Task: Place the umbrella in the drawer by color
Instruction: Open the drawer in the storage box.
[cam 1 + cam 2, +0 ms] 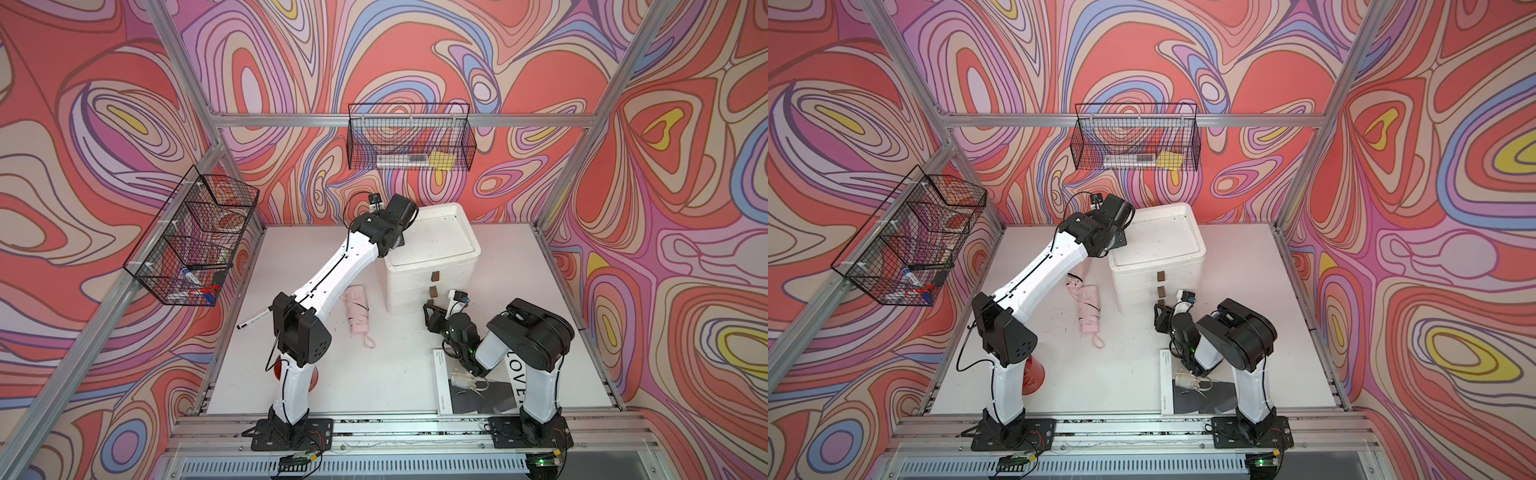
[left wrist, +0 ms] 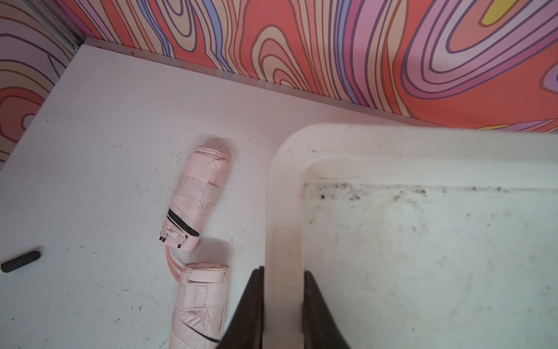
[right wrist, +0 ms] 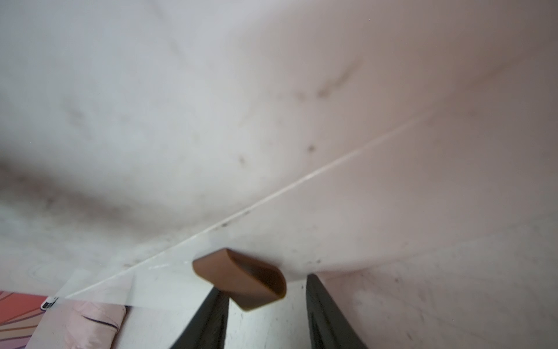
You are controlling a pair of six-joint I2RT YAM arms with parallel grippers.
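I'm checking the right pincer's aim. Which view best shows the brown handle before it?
Right wrist view: the handle looms large before the right pincer. Both top views show that handle tiny on the drawer unit; the left wrist view misses it.

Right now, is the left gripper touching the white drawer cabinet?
Touching. In the left wrist view, the left gripper clamps the raised top rim of the cabinet, one finger against each side.

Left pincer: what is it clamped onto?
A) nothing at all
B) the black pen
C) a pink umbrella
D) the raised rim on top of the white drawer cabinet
D: in the left wrist view the left pincer straddles the drawer cabinet's white rim, one black finger pressed on each side of it.
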